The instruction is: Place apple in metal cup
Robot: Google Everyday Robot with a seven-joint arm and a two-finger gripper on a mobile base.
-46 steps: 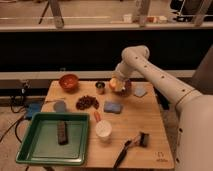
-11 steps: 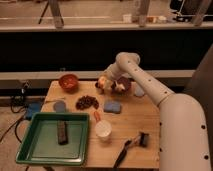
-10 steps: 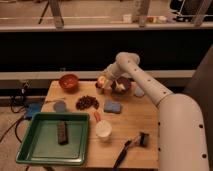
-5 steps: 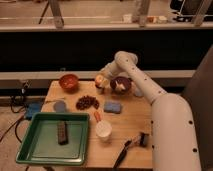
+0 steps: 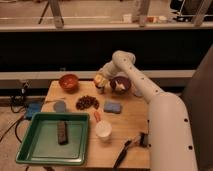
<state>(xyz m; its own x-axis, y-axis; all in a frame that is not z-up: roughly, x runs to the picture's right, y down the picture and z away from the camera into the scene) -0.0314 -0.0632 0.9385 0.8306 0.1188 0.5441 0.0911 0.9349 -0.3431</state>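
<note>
Gripper (image 5: 100,80) open around apple (image 5: 98,79) on metal cup (image 5: 101,90); cup mostly hidden.

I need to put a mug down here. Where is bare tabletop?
Bare wood lies between the blue sponge, white cup and brush. The back is crowded: orange bowl, gripper at the apple, purple bowl.

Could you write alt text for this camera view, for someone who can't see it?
A white robot arm reaches over a wooden table, its gripper open around the apple on the metal cup, beside a dark purple bowl. Nearer the camera sit a green tray and a white cup.
</note>
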